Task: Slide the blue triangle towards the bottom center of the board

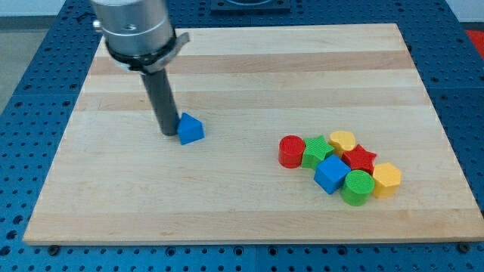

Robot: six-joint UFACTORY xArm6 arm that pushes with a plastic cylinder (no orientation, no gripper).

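Currently, position of tip: my tip [168,133] is set on the wooden board [249,45], just beside the blue triangle [190,129], on its side toward the view's left; contact seems to be made, but it cannot be told for certain.
Fingers: none are carried by this arm; only a straight dark rod is seen, so nothing is opened or closed and nothing is held.
Task block: the blue triangle is placed in the left half of the board, near the middle in height, well apart from the other blocks.
Other blocks: a cluster is found toward the view's right and bottom, made of a red cylinder [291,151], a green star [318,151], a yellow block [342,140], a red star [360,159], a blue cube [331,174], a green cylinder [357,187] and a yellow hexagon [386,179].
Step judged: the push is probably only at its beginning, because the bottom center is not yet reached.
Risk one: from this side, the block would be sent to the right, not down.
Risk two: an off-center push could rotate the triangle, and it could slip off the rod.
Risk three: too long a push could carry it into the cluster, and those blocks would be disturbed.
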